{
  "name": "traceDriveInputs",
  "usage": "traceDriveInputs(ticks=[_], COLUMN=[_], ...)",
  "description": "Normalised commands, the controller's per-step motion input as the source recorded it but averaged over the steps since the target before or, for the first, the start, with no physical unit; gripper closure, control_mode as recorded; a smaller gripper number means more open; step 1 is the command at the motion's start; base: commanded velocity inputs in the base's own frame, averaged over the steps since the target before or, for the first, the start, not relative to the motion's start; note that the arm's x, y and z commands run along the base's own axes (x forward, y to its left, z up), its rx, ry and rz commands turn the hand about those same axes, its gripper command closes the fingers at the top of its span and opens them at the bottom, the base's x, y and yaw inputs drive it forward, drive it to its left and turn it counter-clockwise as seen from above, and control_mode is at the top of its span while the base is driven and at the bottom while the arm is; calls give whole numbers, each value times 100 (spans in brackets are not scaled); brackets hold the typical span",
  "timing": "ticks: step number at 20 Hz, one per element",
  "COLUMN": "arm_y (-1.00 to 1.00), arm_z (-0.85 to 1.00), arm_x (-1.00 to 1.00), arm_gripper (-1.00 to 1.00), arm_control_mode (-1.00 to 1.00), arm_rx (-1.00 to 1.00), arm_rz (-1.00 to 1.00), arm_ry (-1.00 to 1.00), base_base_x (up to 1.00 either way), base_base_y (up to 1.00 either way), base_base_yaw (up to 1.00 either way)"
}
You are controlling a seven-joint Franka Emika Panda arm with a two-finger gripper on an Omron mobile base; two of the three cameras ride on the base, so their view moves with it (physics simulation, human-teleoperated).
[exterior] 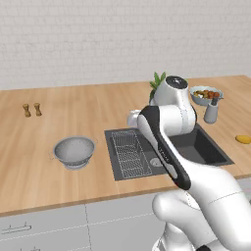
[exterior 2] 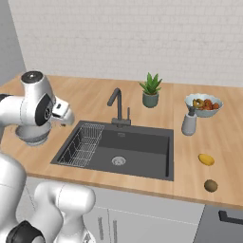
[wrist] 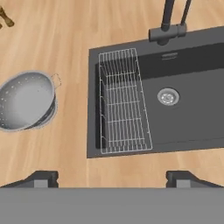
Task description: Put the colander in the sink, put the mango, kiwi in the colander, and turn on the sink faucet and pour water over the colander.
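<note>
In your left base view, the arm covers the sink faucet entirely and hides the middle of the sink; the mango sits at the right edge of the frame. In your right base view, the arm's upper joint at centre left hides only the upper back part of the colander. In your hand view, the colander is cut by the left edge, the sink faucet by the top edge, and two small brown items at upper left are too cropped to identify.
</note>
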Motion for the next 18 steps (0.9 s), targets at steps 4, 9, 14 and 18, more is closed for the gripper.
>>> traceDriveInputs(ticks=[4, 9, 14, 18], arm_y=[84, 87, 48, 37], arm_z=[-35, -19, -30, -39], arm_x=[13, 28, 49, 64], arm_gripper=[-100, -100, -100, -100], arm_control_mode=[-100, -100, -100, -100], arm_rx=[10, -1, -1, 0], arm_rz=[-14, -18, -7, -2], arm_ry=[0, 7, 13, 18], base_base_x=[0, 0, 0, 0], base_base_y=[0, 0, 0, 0], base_base_yaw=[0, 0, 0, 0])
